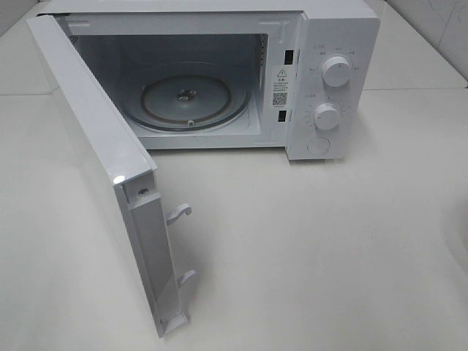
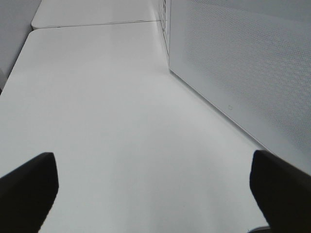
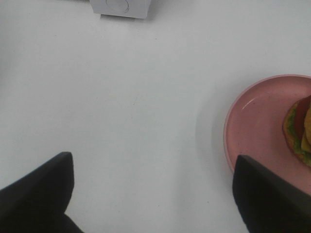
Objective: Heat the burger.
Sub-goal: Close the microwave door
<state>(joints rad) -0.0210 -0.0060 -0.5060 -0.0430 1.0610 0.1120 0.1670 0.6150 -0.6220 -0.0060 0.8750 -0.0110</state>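
A: White surface (image 1: 307, 248) wide and bare in front of microwave (image 1: 292, 80); door (image 1: 95, 168) swung fully out, edge reaching toward the near side. Glass turntable (image 1: 194, 102) exposed inside the cavity.

B: Burger (image 3: 300, 133) cut off at frame edge in right wrist view, resting on pink plate (image 3: 257, 126); bun not visible, only green, red and yellow layers. Plate barely glimpsed, if at all, in the high view.

A: Left pincer (image 2: 155, 194) spread wide, holding nothing, beside the door panel. Right pincer (image 3: 153, 194) parted, empty; one fingertip (image 3: 272, 194) overlapping the plate rim, contact impossible to judge.
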